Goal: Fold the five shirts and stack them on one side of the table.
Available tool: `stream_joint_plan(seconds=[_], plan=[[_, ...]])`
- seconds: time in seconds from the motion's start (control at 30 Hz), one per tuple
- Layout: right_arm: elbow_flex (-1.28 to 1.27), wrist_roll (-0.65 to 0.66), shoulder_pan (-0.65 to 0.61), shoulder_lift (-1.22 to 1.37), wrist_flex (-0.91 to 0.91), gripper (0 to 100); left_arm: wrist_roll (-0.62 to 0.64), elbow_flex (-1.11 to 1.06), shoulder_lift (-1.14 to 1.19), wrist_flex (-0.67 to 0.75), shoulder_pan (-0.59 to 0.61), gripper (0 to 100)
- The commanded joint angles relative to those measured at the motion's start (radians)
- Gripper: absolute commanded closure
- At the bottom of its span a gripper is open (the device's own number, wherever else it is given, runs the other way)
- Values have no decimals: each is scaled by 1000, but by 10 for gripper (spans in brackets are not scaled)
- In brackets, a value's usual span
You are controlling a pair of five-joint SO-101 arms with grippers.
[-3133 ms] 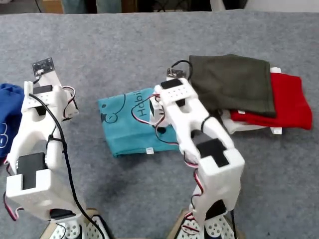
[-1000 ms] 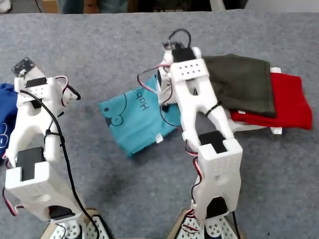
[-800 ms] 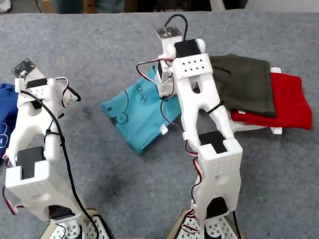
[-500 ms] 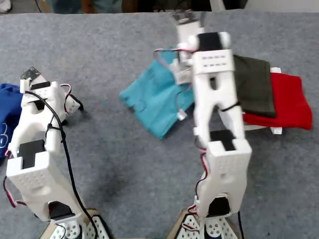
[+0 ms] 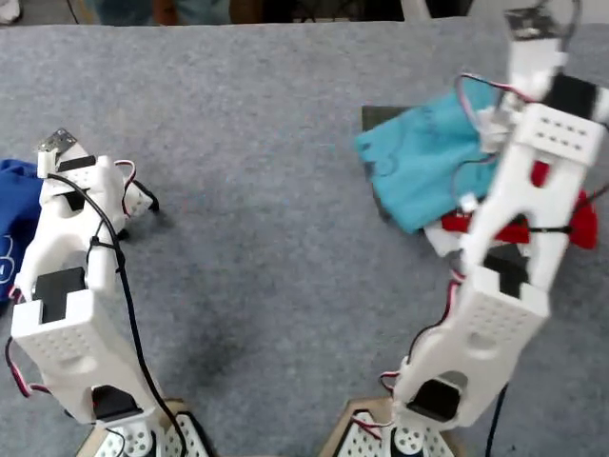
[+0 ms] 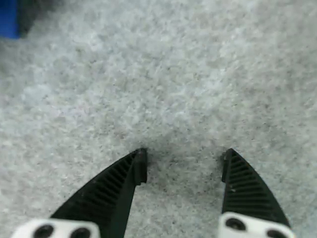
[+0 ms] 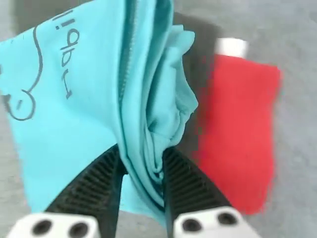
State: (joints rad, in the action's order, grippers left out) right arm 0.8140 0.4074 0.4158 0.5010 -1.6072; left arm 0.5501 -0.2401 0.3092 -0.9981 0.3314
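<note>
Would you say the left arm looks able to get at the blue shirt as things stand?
Probably yes: the blue shirt lies right beside the left arm with nothing between them, and the left gripper is open over bare table.

Light: soft, even, all over my table [image 5: 266, 143].
Shadows: faint dark smudge on it under my left claw [image 6: 184, 163].
</note>
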Motion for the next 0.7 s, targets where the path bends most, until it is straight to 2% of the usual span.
stream_joint_plan(seconds=[0.0,0.27,0.57,0.67], plan=[[54,28,81,-24,25,985,3,25,0,11,4,733],[54,34,167,10,41,985,3,25,0,11,2,733],[54,34,180,13,40,982,2,25,0,8,2,733],[54,28,178,12,40,910,-8,36,-5,2,8,733]])
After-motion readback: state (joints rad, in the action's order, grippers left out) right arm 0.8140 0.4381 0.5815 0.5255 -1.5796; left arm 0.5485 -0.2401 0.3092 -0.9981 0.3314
